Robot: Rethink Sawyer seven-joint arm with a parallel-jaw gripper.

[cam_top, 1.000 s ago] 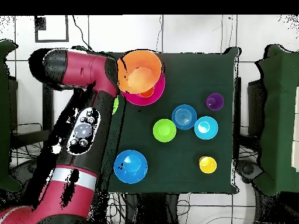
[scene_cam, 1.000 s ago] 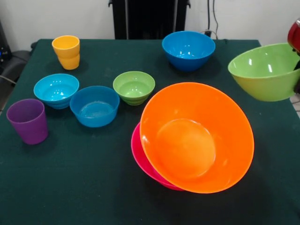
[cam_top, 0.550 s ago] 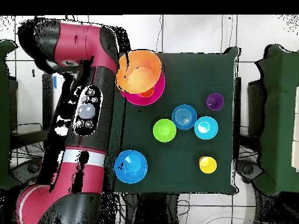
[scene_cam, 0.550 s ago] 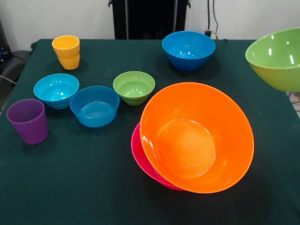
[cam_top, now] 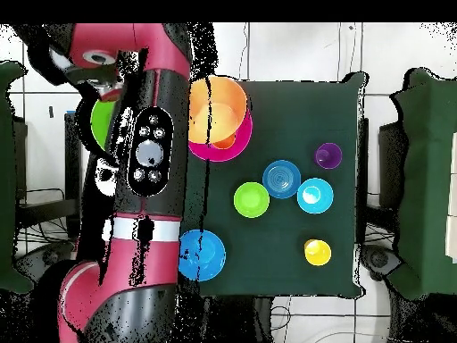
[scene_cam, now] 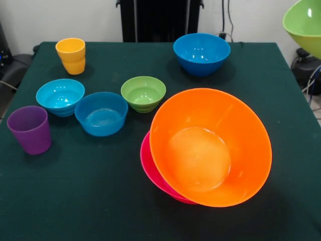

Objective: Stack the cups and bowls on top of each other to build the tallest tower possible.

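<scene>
Tower (scene_cam: 200, 155): orange bowl (scene_cam: 210, 145) tilted on pink bowl (scene_cam: 150, 168), likely propped by something under it. Green bowl (scene_cam: 305, 22) aloft, well right of tower, off table (scene_cam: 75, 201). Gripper hidden; finger state unclear.

Medium green bowl (scene_cam: 307, 24) cut off by the front view's top-right corner, pink bowl (scene_cam: 150, 168) mostly hidden under orange bowl (scene_cam: 210, 147), hand unseen behind the arm (cam_top: 147, 161) overhead.

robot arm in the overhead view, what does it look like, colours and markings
The arm is thick, with rounded red segments joined by black sections. A black oval panel on it carries a cluster of small round buttons, and a white band crosses it lower down. The gripper itself isn't visible.
</scene>
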